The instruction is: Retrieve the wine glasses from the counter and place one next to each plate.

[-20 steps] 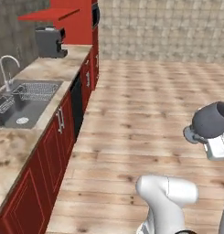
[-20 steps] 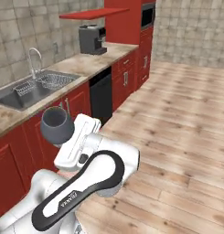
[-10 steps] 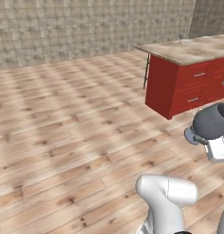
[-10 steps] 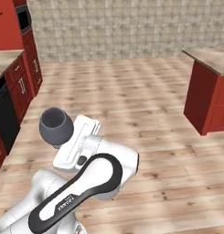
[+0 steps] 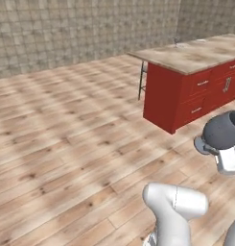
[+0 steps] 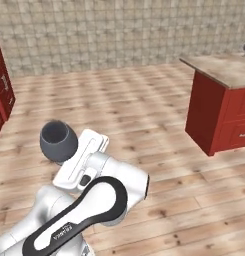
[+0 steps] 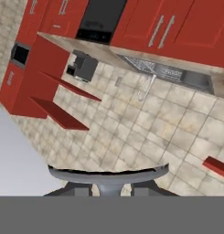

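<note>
One wine glass (image 6: 58, 141), the dark smoky-bowled one, sits in your gripper (image 7: 111, 191), whose jaws are narrowed on its stem, with the round foot right against the hand camera. That grip has held over the last second while the base swung round: the sink counter that was beyond the gripper has left the base views, and one red-fronted island (image 5: 195, 81) with a marbled top now stands well ahead. So you are in transit, I judge. I count no plates yet.
</note>
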